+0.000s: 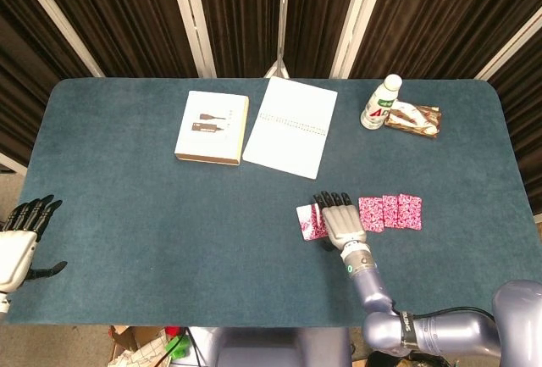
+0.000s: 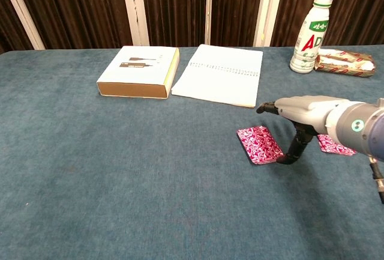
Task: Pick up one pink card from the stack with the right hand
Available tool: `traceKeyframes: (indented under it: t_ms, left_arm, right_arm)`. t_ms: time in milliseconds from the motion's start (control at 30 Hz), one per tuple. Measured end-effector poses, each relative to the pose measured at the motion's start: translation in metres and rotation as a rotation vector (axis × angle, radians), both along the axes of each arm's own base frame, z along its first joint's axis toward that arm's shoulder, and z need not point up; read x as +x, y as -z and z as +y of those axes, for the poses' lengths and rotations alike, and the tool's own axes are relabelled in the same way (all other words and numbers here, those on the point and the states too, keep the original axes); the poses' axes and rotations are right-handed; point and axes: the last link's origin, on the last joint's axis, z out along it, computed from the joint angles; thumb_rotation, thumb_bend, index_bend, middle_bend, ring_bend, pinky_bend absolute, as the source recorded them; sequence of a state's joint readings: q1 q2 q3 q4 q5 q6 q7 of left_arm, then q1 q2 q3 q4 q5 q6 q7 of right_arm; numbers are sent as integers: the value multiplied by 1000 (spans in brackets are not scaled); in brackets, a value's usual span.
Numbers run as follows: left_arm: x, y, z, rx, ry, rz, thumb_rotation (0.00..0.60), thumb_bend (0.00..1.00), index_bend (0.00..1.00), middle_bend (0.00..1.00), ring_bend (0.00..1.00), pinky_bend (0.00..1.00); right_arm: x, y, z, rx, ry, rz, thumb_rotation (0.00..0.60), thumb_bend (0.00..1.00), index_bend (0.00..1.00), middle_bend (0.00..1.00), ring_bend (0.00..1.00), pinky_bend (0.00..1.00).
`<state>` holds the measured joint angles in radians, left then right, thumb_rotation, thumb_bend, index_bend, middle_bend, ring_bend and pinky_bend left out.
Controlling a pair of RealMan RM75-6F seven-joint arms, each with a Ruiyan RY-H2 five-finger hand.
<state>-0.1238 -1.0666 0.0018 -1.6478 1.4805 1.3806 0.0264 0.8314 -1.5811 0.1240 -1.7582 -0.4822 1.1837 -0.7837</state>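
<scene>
One pink card drawn clear of the spread on the worktop (image 1: 127, 180).
We see the pink card (image 2: 259, 143), patterned pink and white, lying tilted left of the remaining cards (image 1: 389, 212). The right robot hand (image 1: 340, 220) holds it by its right edge, fingers (image 2: 292, 154) curled down; the left robot hand (image 1: 21, 240) hangs open, fingers spread.

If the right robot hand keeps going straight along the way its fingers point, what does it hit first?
Probably the white open spiral notebook. The right robot hand, over the separated pink patterned card, points toward the table's far edge; bare blue cloth lies between. Height above the table is unclear.
</scene>
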Motion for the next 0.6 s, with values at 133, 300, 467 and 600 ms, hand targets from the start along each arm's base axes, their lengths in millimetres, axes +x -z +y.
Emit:
traceKeyframes:
  t_ms: [133, 300, 467, 600]
  left_arm:
    - [0, 0, 0, 2, 1, 1, 600, 40, 0, 0, 0, 52]
    - [0, -2, 0, 15, 7, 2, 600, 40, 0, 0, 0, 50]
    - [1, -4, -2, 33, 21, 4, 600, 40, 0, 0, 0, 14]
    - [1, -5, -3, 51, 35, 8, 600, 40, 0, 0, 0, 0]
  right_arm:
    - [-4, -4, 6, 8, 8, 10, 600, 291, 0, 0, 0, 0]
    - [-10, -16, 14, -3, -17, 28, 600, 291, 0, 0, 0, 0]
    - [-25, -46, 25, -65, -76, 69, 600, 290, 0, 0, 0, 0]
    - [-43, -77, 38, -146, -133, 103, 600, 291, 0, 0, 0, 0]
